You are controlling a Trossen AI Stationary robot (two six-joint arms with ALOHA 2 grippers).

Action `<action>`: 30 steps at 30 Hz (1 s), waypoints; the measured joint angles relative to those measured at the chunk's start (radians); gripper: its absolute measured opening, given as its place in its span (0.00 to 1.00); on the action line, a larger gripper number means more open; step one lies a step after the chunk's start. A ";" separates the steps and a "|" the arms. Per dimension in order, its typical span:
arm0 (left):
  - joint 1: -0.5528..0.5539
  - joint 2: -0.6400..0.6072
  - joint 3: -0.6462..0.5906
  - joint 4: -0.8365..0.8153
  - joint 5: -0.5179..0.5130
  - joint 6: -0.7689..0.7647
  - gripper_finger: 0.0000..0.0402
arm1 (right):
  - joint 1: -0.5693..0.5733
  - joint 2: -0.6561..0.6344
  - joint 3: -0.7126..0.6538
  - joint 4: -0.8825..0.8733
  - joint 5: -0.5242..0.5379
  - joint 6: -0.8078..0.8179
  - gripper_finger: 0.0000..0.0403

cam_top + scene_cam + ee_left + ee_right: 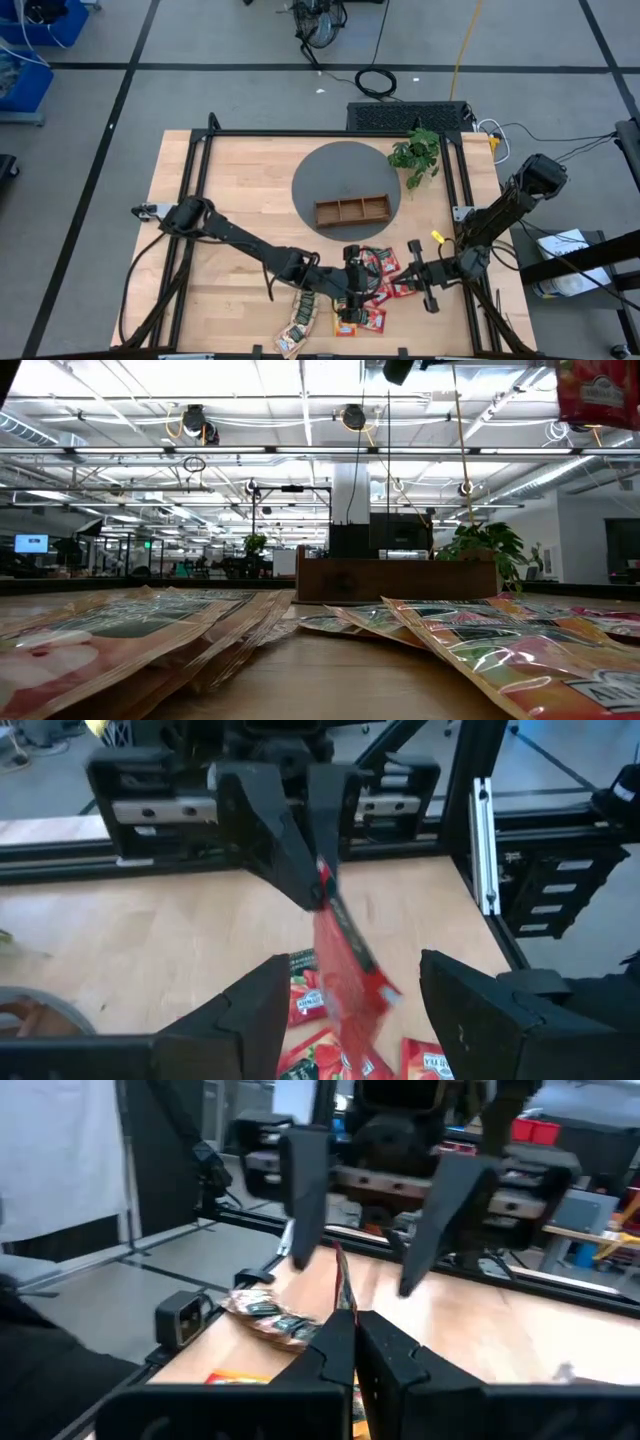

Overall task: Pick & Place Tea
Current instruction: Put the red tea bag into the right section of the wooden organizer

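Tray (352, 211): looked bare
Right end effector (318, 892): pinched one red tea packet (348, 975)
Left end effector (352, 1245): partly open
Left to do: almost all

Left arm stretches low from nine o'clock toward six, its left gripper (358, 290) with fingers (245, 1015) partly open. Facing it from four o'clock, the right arm bends in, and the right gripper (412, 272) is pinched tight, fingertips (335, 1342) pressed together.

A wooden table (220, 190) bears a grey mat (330, 175), plant (418, 155) and tea packets (372, 290)
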 joint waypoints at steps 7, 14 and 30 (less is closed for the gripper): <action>-0.008 0.000 -0.001 0.006 -0.027 -0.020 0.51 | 0.000 0.000 0.000 0.000 0.003 0.000 0.00; 0.004 0.010 -0.001 0.015 -0.031 -0.059 0.16 | -0.008 0.000 0.000 0.005 0.006 -0.003 0.00; 0.000 0.025 0.000 -0.094 -0.026 -0.035 0.01 | 0.004 -0.069 0.108 -0.328 0.030 0.086 0.24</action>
